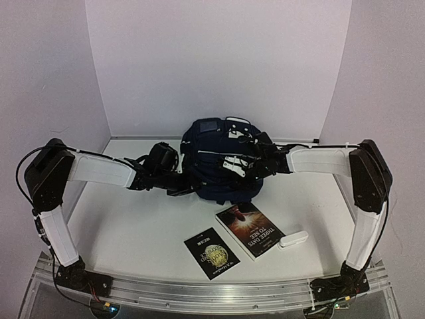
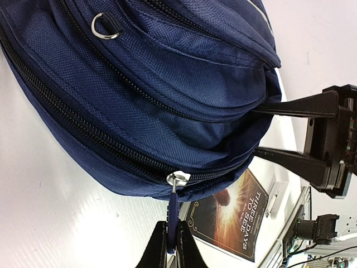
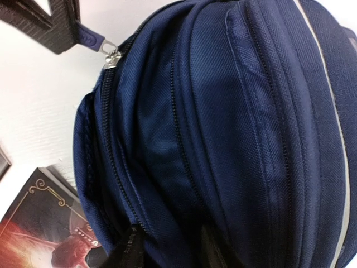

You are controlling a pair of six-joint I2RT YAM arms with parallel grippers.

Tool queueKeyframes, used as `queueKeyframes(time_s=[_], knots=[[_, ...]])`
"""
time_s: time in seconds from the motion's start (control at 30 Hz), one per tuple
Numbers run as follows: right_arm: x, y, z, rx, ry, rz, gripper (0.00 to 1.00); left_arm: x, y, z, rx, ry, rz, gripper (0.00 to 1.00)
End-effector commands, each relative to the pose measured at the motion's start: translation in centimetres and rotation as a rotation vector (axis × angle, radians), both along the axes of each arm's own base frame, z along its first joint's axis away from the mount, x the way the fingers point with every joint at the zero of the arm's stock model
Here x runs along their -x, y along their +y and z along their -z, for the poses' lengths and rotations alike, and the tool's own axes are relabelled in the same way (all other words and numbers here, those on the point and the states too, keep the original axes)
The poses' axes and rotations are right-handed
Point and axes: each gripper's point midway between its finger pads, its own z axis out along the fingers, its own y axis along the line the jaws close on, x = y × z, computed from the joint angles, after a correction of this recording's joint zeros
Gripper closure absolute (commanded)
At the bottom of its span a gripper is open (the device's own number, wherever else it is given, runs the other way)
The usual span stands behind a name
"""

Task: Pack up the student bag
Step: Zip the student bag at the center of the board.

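The student bag (image 1: pixel 216 156), a dark navy backpack with a thin white stripe, lies in the middle of the table. My left gripper (image 2: pixel 172 248) is shut on the blue pull (image 2: pixel 173 215) of a zipper at the bag's lower edge. That zipper looks closed along its visible length. The same pull (image 3: pixel 92 39) shows in the right wrist view, held by the left fingers (image 3: pixel 58 22). My right gripper (image 3: pixel 167 248) is pressed against the bag's other side. Its fingers (image 2: pixel 290 106) stand apart, with a bulge of navy fabric between them.
A dark book titled "Three Days to See" (image 1: pixel 251 229) lies just in front of the bag. A smaller black book with a gold emblem (image 1: pixel 211 252) lies to its left. A small white oblong object (image 1: pixel 293 238) lies to its right. White walls enclose the table.
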Motion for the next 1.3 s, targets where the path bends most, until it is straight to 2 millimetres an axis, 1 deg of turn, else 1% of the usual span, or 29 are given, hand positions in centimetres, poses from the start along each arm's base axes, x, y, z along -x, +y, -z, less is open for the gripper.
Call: queueKeyframes(time_s=[0.0,0.1,0.13,0.23,0.3,0.37,0.4,0.47,0.53,0.57,0.6,0.63,0.67,0.7,0.73,0.83,0.97,1.07,1.23,1.27], knots=[[-0.3,-0.2,-1.2,0.005,-0.003,0.017,0.67,-0.8,0.7,-1.3,-0.010,-0.048,-0.020,1.00],[-0.9,-0.8,-1.5,0.033,-0.035,0.033,0.95,-1.2,1.9,-1.2,-0.040,-0.051,-0.062,1.00],[-1.0,-1.1,-1.6,0.038,-0.041,0.037,0.99,-1.3,2.6,-1.0,-0.054,-0.042,-0.080,1.00],[-1.4,-2.6,-2.4,0.028,-0.050,0.056,1.00,-2.1,4.8,-0.6,-0.078,-0.025,-0.140,1.00],[-1.8,-3.9,-2.9,0.025,-0.055,0.076,1.00,-2.6,6.0,-0.4,-0.088,-0.021,-0.171,1.00],[-2.5,-5.6,-3.1,0.030,-0.062,0.097,1.00,-3.0,6.7,-0.4,-0.095,-0.025,-0.185,1.00],[-2.7,-6.4,-3.1,0.036,-0.066,0.103,1.00,-3.1,6.7,-0.5,-0.096,-0.030,-0.181,1.00],[-3.6,-8.3,-3.0,0.058,-0.080,0.123,1.00,-3.1,6.2,-0.8,-0.087,-0.043,-0.144,1.00],[-4.8,-9.8,-3.2,0.059,-0.085,0.164,1.00,-2.6,4.7,-1.5,-0.044,-0.057,-0.069,1.00],[-5.3,-10.3,-3.5,0.054,-0.084,0.184,1.00,-2.3,3.8,-1.8,-0.028,-0.063,-0.031,1.00],[-5.3,-10.2,-3.8,0.047,-0.078,0.183,0.94,-1.9,2.9,-2.0,-0.019,-0.067,0.003,1.00],[-5.0,-9.9,-4.1,0.035,-0.068,0.172,0.84,-1.7,2.0,-2.2,-0.007,-0.073,0.034,1.00],[-4.3,-9.3,-4.5,0.011,-0.047,0.151,0.67,-1.8,1.0,-2.7,0.017,-0.089,0.062,1.00],[-3.8,-8.6,-4.9,-0.013,-0.035,0.144,0.57,-1.6,0.3,-2.6,0.030,-0.084,0.080,1.00],[-3.2,-7.8,-5.3,-0.034,-0.023,0.129,0.52,-1.6,-0.3,-2.9,0.051,-0.085,0.096,1.00],[-1.3,-5.0,-5.9,-0.058,-0.014,0.071,0.48,-1.7,-1.2,-3.1,0.087,-0.077,0.116,1.00],[0.2,-1.7,-6.1,-0.067,-0.012,0.018,0.46,-1.4,-1.6,-3.9,0.124,-0.084,0.137,1.00],[0.5,0.3,-6.1,-0.062,-0.022,-0.012,0.45,-1.2,-1.6,-4.6,0.135,-0.090,0.142,1.00],[0.5,3.0,-5.0,-0.051,-0.014,-0.038,0.45,-0.9,-1.2,-4.9,0.138,-0.095,0.141,1.00],[0.6,3.6,-4.4,-0.041,-0.011,-0.045,0.46,-0.9,-1.2,-4.9,0.136,-0.095,0.139,1.00]])
